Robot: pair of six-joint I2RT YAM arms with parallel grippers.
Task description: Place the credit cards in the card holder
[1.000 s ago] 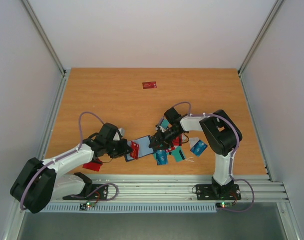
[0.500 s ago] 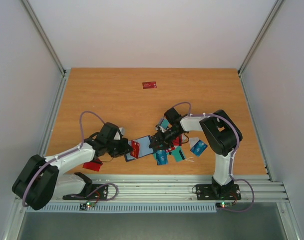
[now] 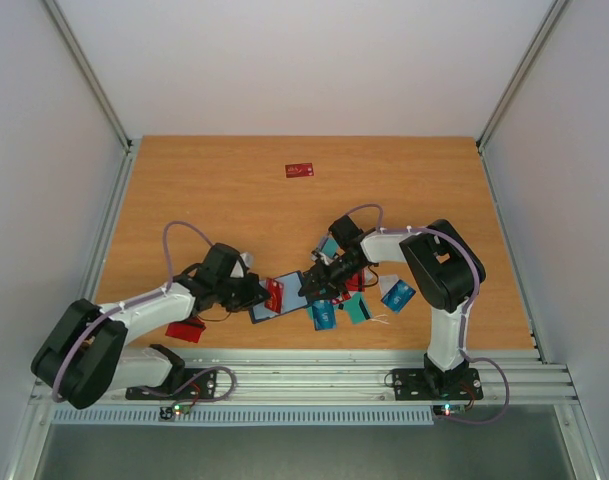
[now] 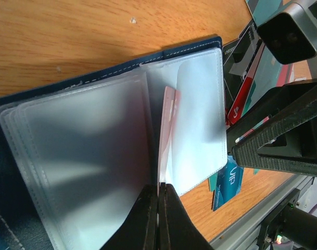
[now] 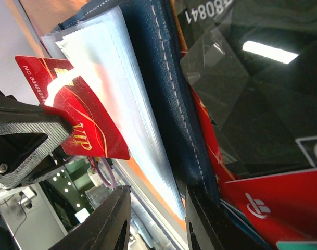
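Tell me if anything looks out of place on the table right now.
One red card lies alone far back on the table, well away from the jumbled pile of cards near the card holder.

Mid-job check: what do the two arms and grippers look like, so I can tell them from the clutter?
The left arm and right arm match: white links, bulky black joints, a grey-purple cable looping along each. The left gripper and right gripper are black with angular fingers. Each black base carries small green and red lights.
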